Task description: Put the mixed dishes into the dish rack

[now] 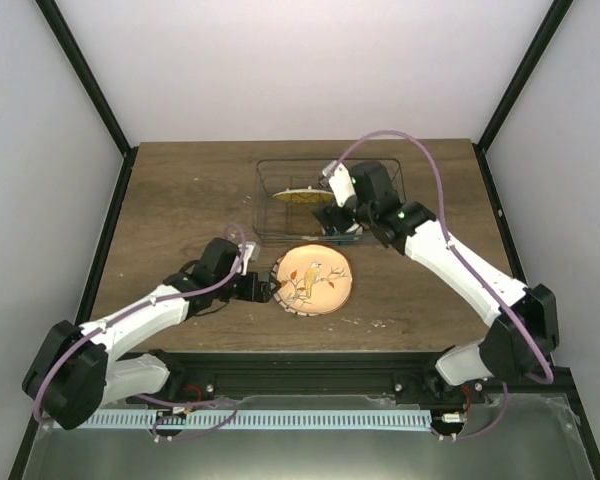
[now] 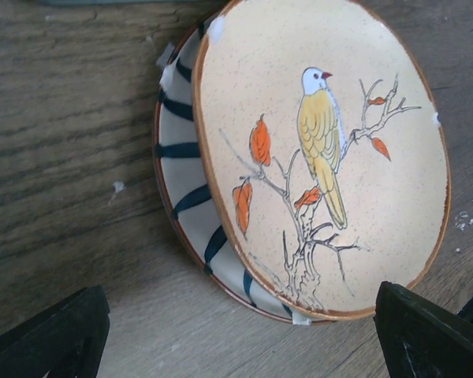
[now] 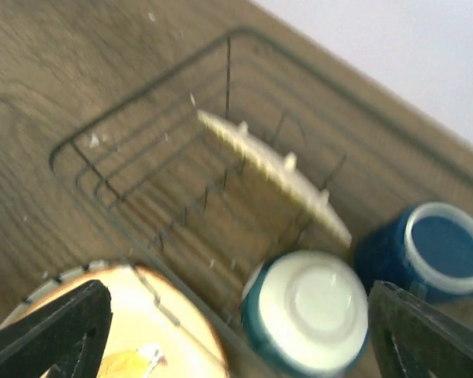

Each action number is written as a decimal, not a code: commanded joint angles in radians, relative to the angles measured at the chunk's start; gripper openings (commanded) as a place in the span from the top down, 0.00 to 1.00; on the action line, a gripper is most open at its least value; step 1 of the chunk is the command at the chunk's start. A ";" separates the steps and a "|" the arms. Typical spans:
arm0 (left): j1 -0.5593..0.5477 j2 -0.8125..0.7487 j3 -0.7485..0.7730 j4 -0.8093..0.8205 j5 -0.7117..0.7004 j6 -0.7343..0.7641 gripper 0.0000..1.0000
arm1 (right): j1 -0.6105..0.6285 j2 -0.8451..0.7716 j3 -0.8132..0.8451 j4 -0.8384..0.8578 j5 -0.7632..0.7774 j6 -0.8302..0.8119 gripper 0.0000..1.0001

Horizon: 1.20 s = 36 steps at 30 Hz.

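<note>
Plate (image 2: pixel 323 157), cream, bird-painted: stiff, slick, chippable; probably best pinched at its near rim. Left gripper (image 2: pixel 240 315) spread empty before it; right gripper (image 3: pixel 236 315), fingers apart, above dish rack (image 3: pixel 165 189).

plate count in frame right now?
3. The yellow plate stands on edge in the dish rack. The bird plate sits atop a blue-striped plate on the table. More could hide beneath.
</note>
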 commanded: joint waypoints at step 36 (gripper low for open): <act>-0.093 0.265 0.096 0.209 -0.021 0.072 0.17 | 0.039 -0.527 -0.495 -0.195 0.261 0.703 0.09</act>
